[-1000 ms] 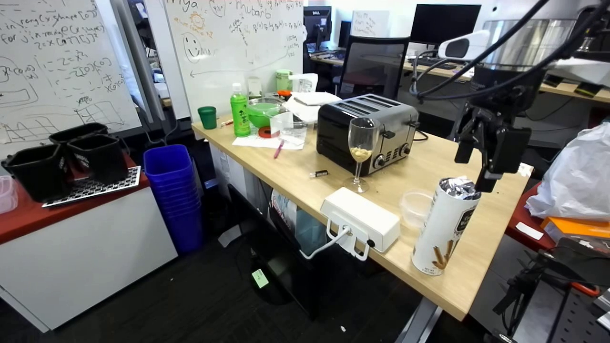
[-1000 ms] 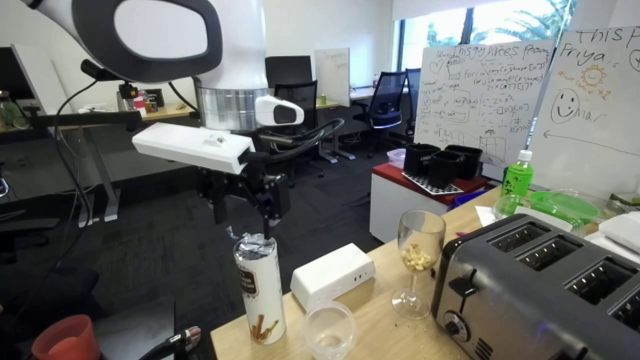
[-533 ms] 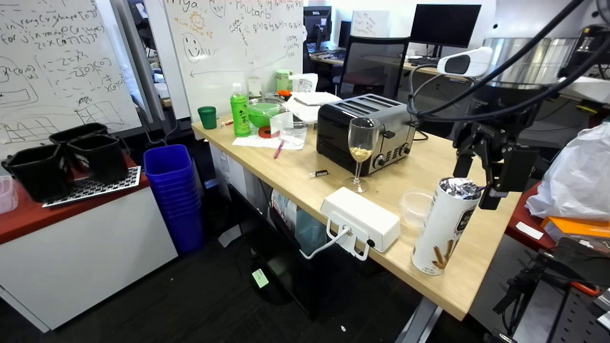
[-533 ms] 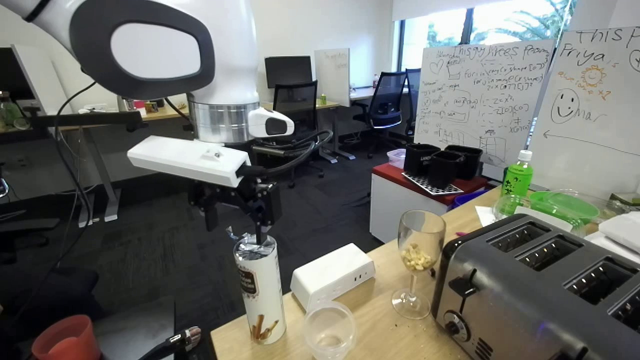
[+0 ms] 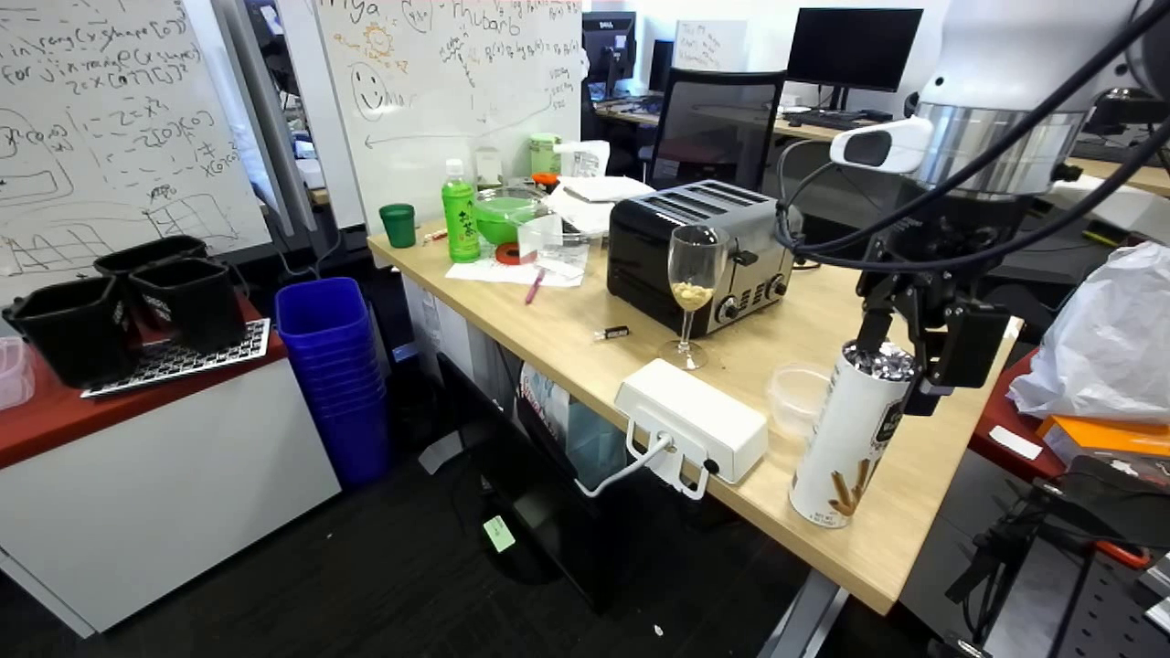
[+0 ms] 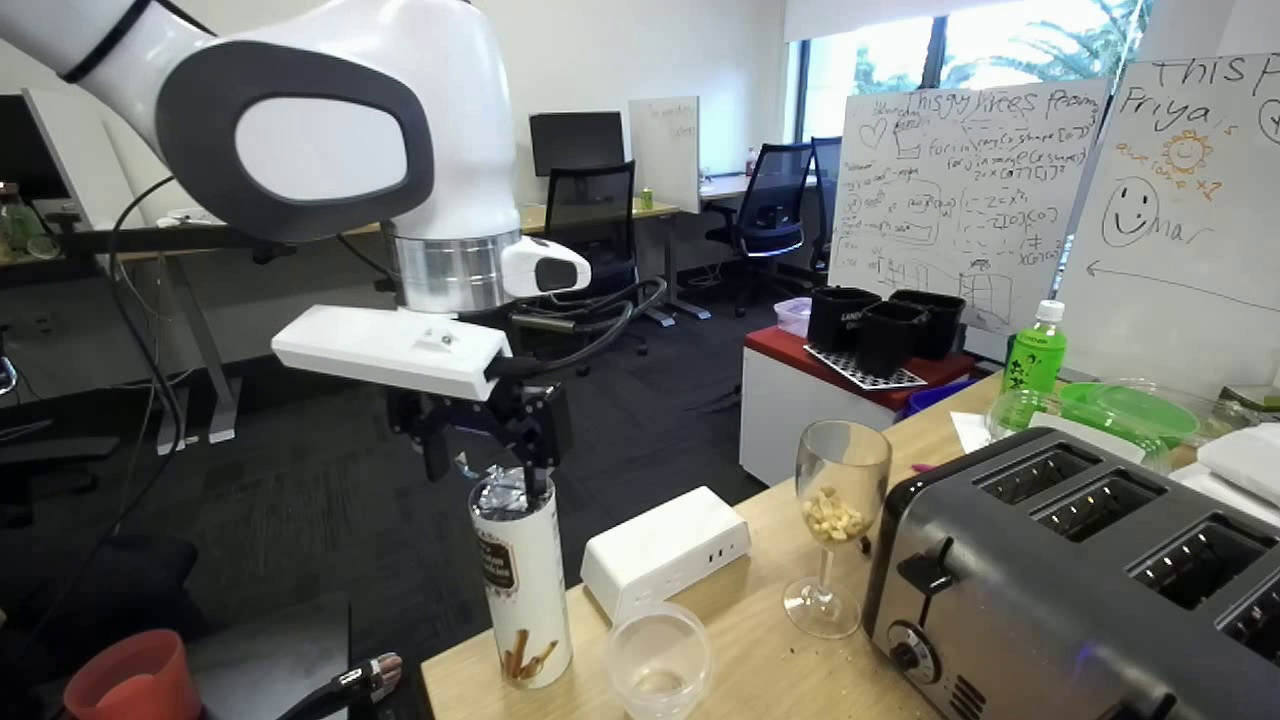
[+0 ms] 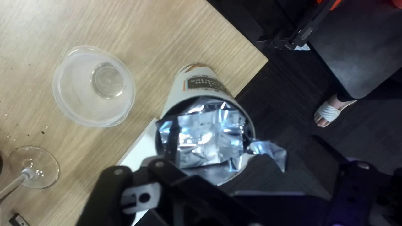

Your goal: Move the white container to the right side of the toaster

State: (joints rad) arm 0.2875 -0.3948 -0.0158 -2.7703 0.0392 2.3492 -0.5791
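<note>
Canister (image 5: pixel 852 443) on table (image 5: pixel 877 548) beside tub (image 5: pixel 797 399)

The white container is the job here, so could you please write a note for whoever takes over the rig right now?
Claw: open; one finger seems over or inside the mouth of the white container, the other outside it. Contact unclear.
White container: standing near a corner of the table, beside the clear cup.
Toaster: same table, wine glass beside it.
Done: claw at the container's rim; no grasp yet.
Left: close, lift, carry to the toaster's right, set down, release. I'd probably steer wide of the glass.
</note>
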